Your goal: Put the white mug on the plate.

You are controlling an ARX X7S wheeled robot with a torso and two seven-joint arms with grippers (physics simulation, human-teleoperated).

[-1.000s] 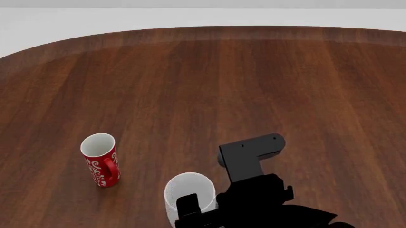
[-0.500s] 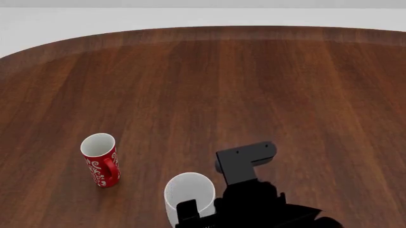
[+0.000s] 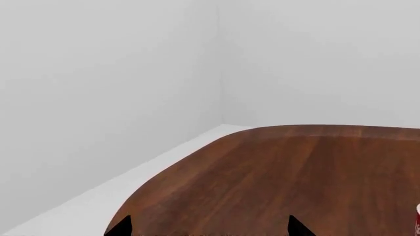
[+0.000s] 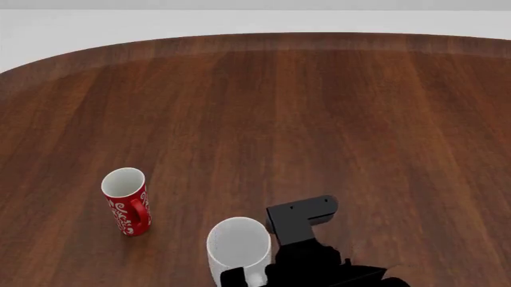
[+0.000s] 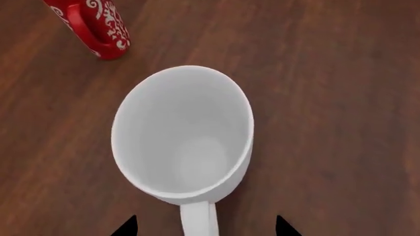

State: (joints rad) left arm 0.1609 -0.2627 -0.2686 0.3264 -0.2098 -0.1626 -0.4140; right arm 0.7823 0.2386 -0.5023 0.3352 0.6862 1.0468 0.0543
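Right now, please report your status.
Right gripper open, straddling white mug handle. Left gripper open, idle. Plate not in view. Red mug stands clear.

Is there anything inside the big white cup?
No. From the right wrist view, the white mug looks empty: just its plain white walls and bottom. It stands on the wooden table. The table patch under the mug is covered, so that part cannot be seen.

**Left wrist view: table edge and room corner**

The rounded edge of a dark wooden table (image 3: 295, 177) meets a pale floor (image 3: 98, 206). Two grey walls (image 3: 105, 88) join in a corner. Two black fingertips (image 3: 121, 227) of the left gripper (image 3: 208, 229) stand apart. A sliver of the red mug (image 3: 417, 221) shows.
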